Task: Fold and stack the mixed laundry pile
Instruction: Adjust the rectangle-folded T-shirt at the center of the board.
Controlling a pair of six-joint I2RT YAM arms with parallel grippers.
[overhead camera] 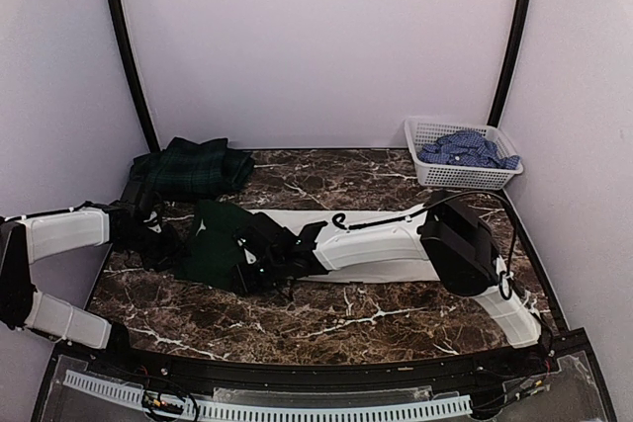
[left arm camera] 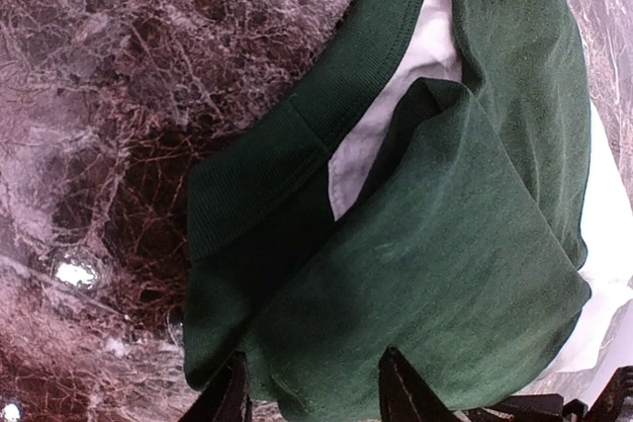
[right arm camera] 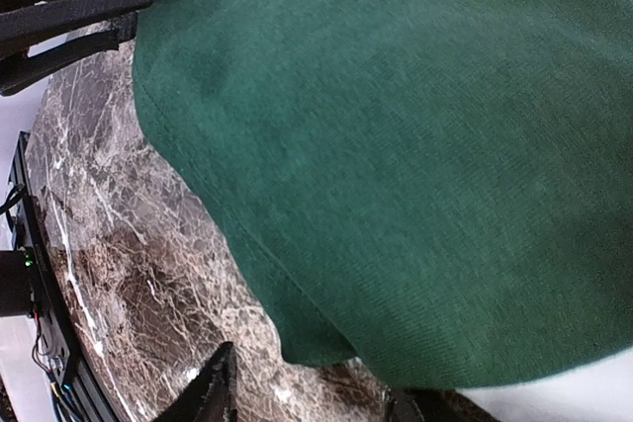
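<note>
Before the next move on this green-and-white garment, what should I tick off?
1. Green-and-white garment lying flat: not ok, green fabric is bunched.
2. Left gripper straddling the green fabric: ok; closed on it: not yet.
3. Right gripper at the green hem: ok; closed on it: not yet.
4. Plaid garment at back left, looks folded: ok.
5. Blue check shirt out of the basket: not ok, crumpled inside.

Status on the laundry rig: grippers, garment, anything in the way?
Left gripper and right gripper open, both at green end of white-and-green garment mid-table. Plaid garment folded back left, check shirt in basket. Nothing blocking.
</note>
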